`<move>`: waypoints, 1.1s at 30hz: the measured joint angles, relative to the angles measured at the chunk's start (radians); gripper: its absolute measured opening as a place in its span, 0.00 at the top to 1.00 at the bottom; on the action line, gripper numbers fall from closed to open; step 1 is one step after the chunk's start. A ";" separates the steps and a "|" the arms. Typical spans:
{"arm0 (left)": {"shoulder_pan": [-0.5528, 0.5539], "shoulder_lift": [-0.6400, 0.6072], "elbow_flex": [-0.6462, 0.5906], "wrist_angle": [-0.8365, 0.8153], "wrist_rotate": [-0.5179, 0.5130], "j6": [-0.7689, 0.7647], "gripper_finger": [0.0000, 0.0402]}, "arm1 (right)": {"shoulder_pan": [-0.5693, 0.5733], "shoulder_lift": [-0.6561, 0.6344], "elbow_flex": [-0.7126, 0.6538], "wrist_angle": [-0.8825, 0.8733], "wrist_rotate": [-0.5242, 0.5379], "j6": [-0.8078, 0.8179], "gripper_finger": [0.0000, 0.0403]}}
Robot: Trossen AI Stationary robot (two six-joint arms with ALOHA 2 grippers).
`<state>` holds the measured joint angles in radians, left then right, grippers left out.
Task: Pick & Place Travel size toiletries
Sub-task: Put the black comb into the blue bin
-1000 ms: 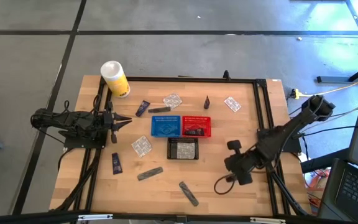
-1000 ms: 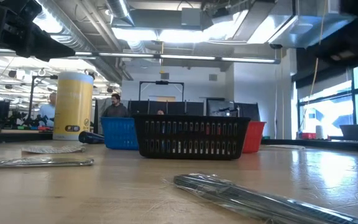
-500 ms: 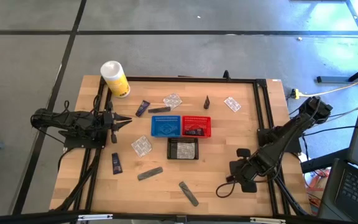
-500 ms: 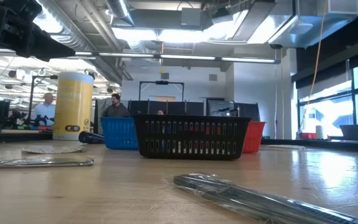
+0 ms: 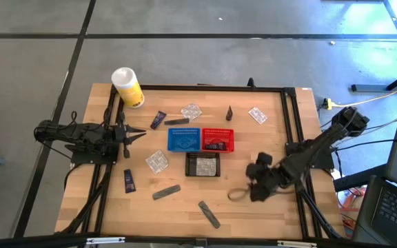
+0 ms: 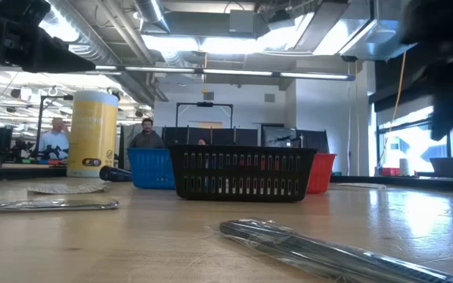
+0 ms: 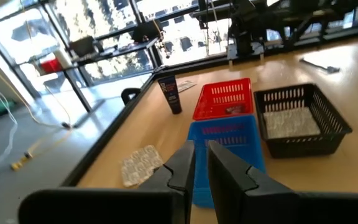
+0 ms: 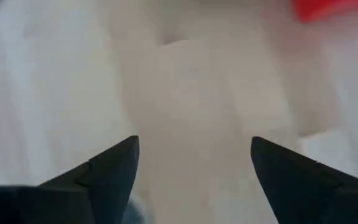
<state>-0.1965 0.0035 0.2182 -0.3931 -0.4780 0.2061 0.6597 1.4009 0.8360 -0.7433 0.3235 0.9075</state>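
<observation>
The travel size toiletries lie scattered on the wooden table: a navy tube (image 5: 158, 120), a grey tube (image 5: 177, 122), clear packets (image 5: 191, 111) (image 5: 257, 115) (image 5: 157, 161), a small black piece (image 5: 229, 112), another navy tube (image 5: 128, 180) and grey tubes (image 5: 166, 191) (image 5: 209, 213). My right gripper (image 5: 253, 180) (image 8: 194, 155) hangs open over bare wood, right of the black basket (image 5: 202, 164), with nothing between its fingers. My left gripper (image 5: 138, 132) (image 7: 201, 163) waits shut at the table's left, pointing level toward the blue basket (image 5: 183, 139).
A red basket (image 5: 217, 140) with a dark item stands beside the blue one. The black basket holds a clear packet. A white-and-yellow canister (image 5: 127, 87) stands at the far left corner. A black rail (image 5: 291, 138) runs along the right side. People sit beyond the table (image 6: 144, 135).
My right gripper has shifted a little toward the black basket, and its wrist has rolled. It now shows as a dark blur at the low view's upper right. The toiletries and baskets have stayed where they were.
</observation>
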 joint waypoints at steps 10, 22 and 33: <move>0.000 0.000 0.000 0.022 0.001 0.080 0.91 | -0.226 -0.092 0.000 -0.020 -0.055 -0.235 0.40; 0.000 0.000 0.000 0.090 0.047 -0.071 0.91 | -0.178 -0.095 0.000 0.058 -0.293 -0.328 0.59; 0.000 0.001 0.000 0.450 0.061 -0.241 0.91 | -0.032 -0.088 0.000 0.112 -0.219 -0.221 0.78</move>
<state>-0.1965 0.0040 0.2180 0.0568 -0.4168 -0.0349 0.6274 1.3132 0.8360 -0.6308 0.1048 0.6862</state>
